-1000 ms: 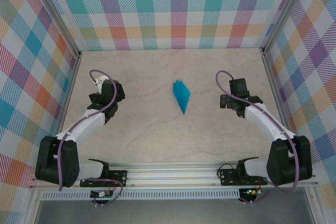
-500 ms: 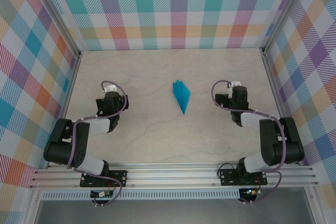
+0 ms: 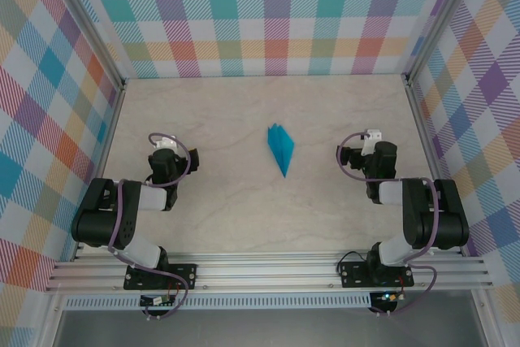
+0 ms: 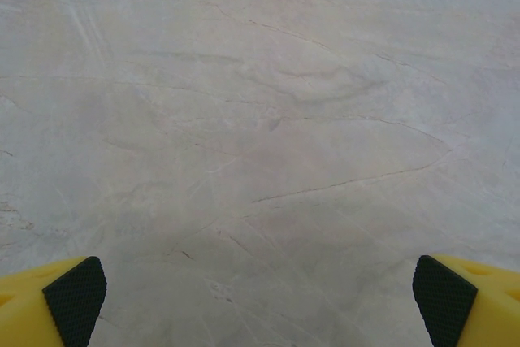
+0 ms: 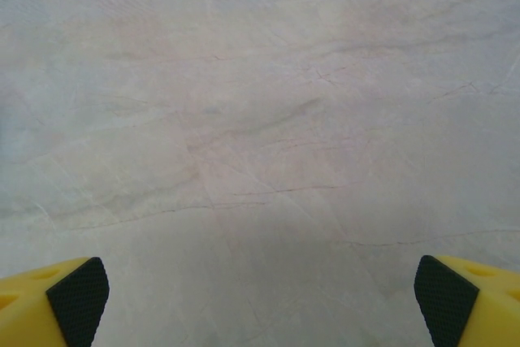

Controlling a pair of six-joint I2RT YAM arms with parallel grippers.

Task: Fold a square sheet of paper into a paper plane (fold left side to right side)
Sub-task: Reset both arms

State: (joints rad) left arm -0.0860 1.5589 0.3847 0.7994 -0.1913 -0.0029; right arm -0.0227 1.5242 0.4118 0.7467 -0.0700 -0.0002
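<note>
The square sheet of paper now lies as a paper plane (image 3: 279, 148), a narrow turquoise dart flat on the table's middle, its tip pointing toward the near edge. My left gripper (image 3: 166, 160) is at the left, well apart from the plane. My right gripper (image 3: 377, 156) is at the right, about the same distance from it. In the left wrist view the left gripper (image 4: 260, 302) is open with bare table between its yellow fingers (image 4: 75, 298). In the right wrist view the right gripper (image 5: 260, 302) is open too, fingers (image 5: 77, 298) wide over bare table.
The pale marble-look table (image 3: 244, 209) is fenced by plaid walls (image 3: 260, 14) at the back and both sides. An aluminium rail (image 3: 268, 270) with the arm bases runs along the near edge.
Both arms have lowered their grippers closer to the table. The paper plane has not moved. Both grippers have stayed open.
</note>
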